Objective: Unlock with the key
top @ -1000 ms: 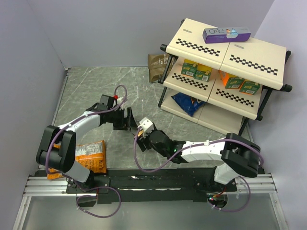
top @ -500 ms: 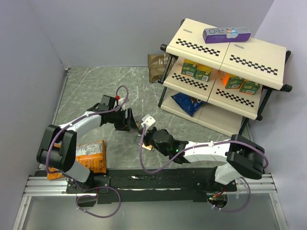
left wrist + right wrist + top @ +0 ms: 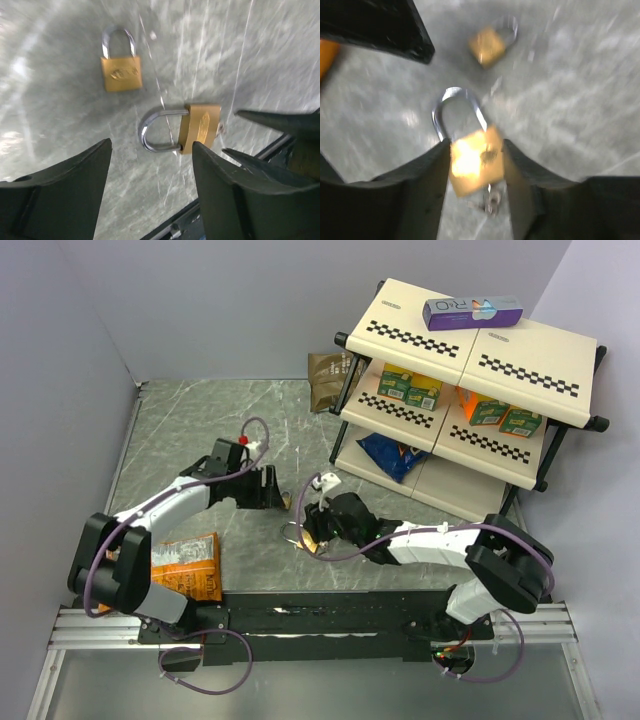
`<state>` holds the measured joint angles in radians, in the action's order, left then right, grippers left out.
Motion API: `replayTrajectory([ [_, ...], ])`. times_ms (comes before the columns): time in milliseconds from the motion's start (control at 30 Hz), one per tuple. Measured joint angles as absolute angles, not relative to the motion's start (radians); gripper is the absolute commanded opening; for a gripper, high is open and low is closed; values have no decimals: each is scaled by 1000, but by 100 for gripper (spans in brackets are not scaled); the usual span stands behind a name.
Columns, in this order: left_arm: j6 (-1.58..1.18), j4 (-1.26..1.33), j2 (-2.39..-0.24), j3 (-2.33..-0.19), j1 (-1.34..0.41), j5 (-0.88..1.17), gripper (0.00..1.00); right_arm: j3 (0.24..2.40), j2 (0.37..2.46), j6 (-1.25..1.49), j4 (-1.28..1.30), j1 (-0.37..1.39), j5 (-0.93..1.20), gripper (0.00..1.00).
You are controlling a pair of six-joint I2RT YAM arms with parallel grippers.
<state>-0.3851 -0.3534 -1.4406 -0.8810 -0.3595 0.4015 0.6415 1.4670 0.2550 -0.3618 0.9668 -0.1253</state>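
The key (image 3: 490,202), blurred, juts from the base of a padlock (image 3: 472,165) lying flat on the worktop (image 3: 260,60), its long axis in line with the lock, toward the right fingers (image 3: 427,190), parted and empty. The left fingers (image 3: 65,190) stand open above; a second padlock (image 3: 121,72) lies nearby.

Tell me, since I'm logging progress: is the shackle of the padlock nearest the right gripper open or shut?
Shut, it seems: on the padlock, both legs of the shackle reach the brass body in both wrist views.
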Motion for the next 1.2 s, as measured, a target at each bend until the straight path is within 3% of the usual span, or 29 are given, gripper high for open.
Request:
replayTrajectory([
  [167, -374, -376, -1510, -881, -427, 421, 67, 563, 1467, 280, -314, 960, -32, 61],
  [333, -359, -392, -1590, -882, -496, 424, 57, 524, 1468, 279, -289, 963, -6, 61],
  [533, -352, -435, -1692, -941, -515, 418, 45, 548, 1517, 240, -302, 993, -32, 54],
  [633, -350, -447, -1720, -976, -519, 385, 41, 569, 1539, 227, -295, 1014, -75, 44],
  [800, -352, -430, -1765, -1023, -525, 373, 39, 579, 1549, 227, -286, 1038, -127, 38],
  [933, -357, -416, -1795, -1063, -544, 376, 43, 588, 1551, 253, -263, 1060, -161, 51],
  [1000, -358, -404, -1803, -1081, -548, 368, 50, 594, 1551, 286, -250, 1074, -171, 67],
  [1033, -358, -397, -1805, -1087, -549, 359, 54, 598, 1549, 304, -244, 1079, -173, 71],
  [1067, -360, -390, -1805, -1093, -550, 347, 65, 603, 1547, 331, -231, 1083, -180, 77],
  [1200, -361, -371, -1795, -1105, -549, 308, 81, 611, 1516, 416, -154, 1089, -210, 83],
])
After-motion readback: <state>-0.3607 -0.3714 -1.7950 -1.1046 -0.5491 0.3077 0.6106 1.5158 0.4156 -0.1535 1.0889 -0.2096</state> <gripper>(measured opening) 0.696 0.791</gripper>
